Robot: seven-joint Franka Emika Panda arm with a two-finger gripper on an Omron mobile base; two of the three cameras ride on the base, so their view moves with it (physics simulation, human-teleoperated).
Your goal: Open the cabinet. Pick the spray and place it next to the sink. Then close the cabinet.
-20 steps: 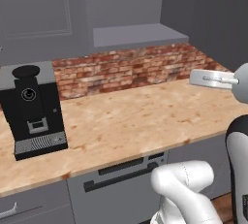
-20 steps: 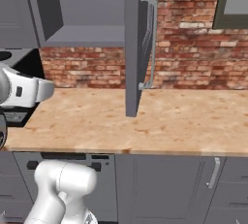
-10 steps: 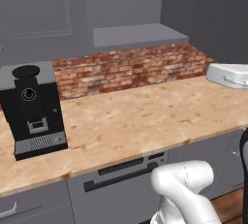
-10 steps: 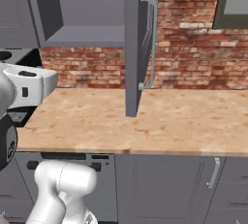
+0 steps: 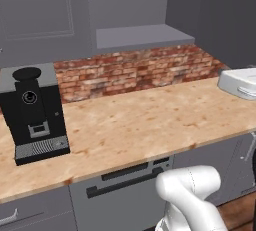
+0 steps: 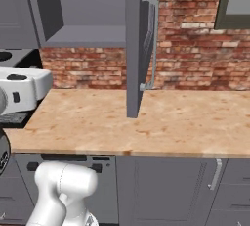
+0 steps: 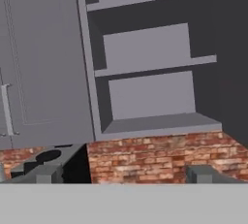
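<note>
In the hand view our gripper [image 7: 123,174] has its two dark finger tips far apart at the bottom edge, and there is nothing between them, so the hand is released and holds nothing. Beyond the tips we see a strip of red brick wall [image 7: 155,157], and above it the inside of the cabinet [image 7: 145,97], which stands open: it is dark grey, with three pale grey shelves one above the other. We cannot find the spray on any shelf that shows here. To the left of the open cabinet there is a closed door [image 7: 43,58] with a thin silver handle near the picture's left edge, and below it the top of a black coffee machine [image 7: 46,159]. The right base view gives what the hand view does not: the open cabinet door [image 6: 139,44] seen almost edge-on, tall, flat and dark grey, swung out over the wooden counter [image 6: 146,122], with its long vertical silver bar handle [image 6: 154,44] on the side turned toward the brick wall. In that view a white part of the arm [image 6: 24,90] comes in from the left. The left base view shows the whole coffee machine [image 5: 35,112] standing on the counter [image 5: 145,120] at the left, the lowest cabinet shelf [image 5: 142,36] above the bricks, and a white part of the arm [image 5: 240,82] at the right edge.
</note>
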